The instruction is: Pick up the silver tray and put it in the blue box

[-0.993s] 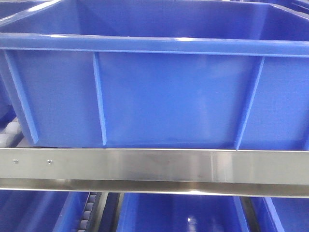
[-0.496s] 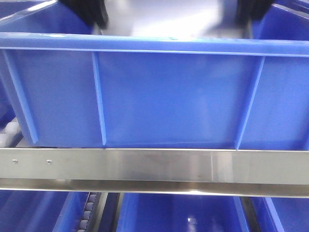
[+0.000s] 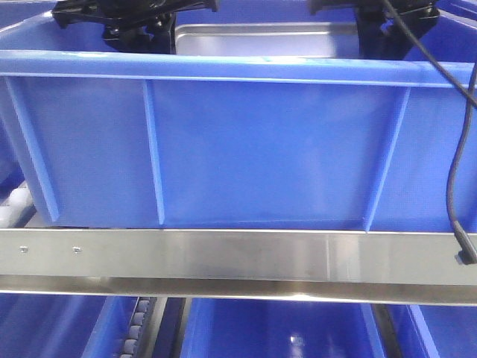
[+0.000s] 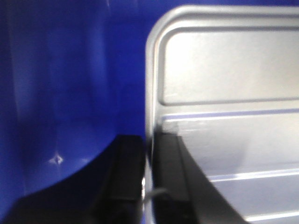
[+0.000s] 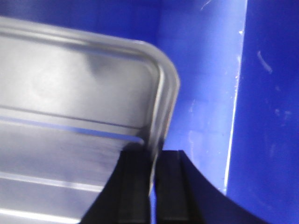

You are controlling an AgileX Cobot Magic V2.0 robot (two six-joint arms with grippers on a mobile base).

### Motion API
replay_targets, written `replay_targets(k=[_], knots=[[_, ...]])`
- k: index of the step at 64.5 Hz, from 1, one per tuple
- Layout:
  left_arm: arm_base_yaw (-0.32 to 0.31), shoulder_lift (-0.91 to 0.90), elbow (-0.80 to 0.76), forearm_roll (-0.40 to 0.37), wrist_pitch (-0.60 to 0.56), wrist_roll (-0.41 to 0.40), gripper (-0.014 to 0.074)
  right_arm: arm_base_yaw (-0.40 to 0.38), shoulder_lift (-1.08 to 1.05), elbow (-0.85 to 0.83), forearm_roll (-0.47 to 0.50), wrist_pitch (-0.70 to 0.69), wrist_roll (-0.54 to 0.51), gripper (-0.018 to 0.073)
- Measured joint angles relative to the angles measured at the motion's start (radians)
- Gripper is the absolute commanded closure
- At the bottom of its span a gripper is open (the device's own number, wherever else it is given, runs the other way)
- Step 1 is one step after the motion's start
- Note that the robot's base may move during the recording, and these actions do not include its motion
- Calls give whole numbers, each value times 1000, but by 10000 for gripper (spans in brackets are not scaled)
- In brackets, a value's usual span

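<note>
Two grippers clamp the silver tray [image 3: 257, 39] by its opposite short rims, holding it inside the blue box [image 3: 246, 149], just behind the box's near wall and about level with its rim. The left gripper [image 4: 145, 163] has one black finger outside the tray's left rim and one inside, closed on the thin metal edge. The right gripper [image 5: 152, 172] pinches the right rim the same way.

Beyond the tray's left edge, the left wrist view shows an open band of blue box interior up to the box wall. The right wrist view shows a narrower band of blue between the tray's rounded corner and the box's right wall.

Only the front view shows the box's outer ribbed wall, the steel rail [image 3: 238, 255] under the box, more blue crates [image 3: 268, 328] below the rail, and a black cable [image 3: 455, 149] hanging in front of the box's right end. Only the wrist views show the tray's ridge lines.

No writing or labels can be read anywhere.
</note>
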Motion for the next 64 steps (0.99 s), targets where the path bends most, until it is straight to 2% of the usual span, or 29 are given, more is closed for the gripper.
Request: replay_targets(k=[7, 11, 22, 30, 37, 45, 51, 58, 64], knots=[[3, 0, 0, 4, -25, 3, 182, 0, 0, 0, -1, 1, -9, 0], [3, 0, 0, 4, -32, 5, 137, 0, 0, 0, -4, 1, -9, -22], [3, 0, 0, 6, -34, 5, 127, 0, -2, 0, -4, 10, -13, -7], [3, -12, 0, 6, -34, 5, 130, 0, -35, 0, -4, 10, -16, 90], [3, -66, 0, 2, -28, 7, 195, 0, -88, 0, -4, 17, -15, 260], [3, -180, 0, 5, 8, 19, 376, 0, -174, 0, -6, 29, -22, 502], [3, -278, 14, 32, 36, 27, 526, 0, -238, 0, -6, 49, -39, 501], [3, -413, 100, 56, 41, 31, 709, 0, -329, 44, -10, 41, -52, 503], [3, -513, 208, 64, 34, 33, 690, 0, -409, 139, -12, -7, -60, 503]])
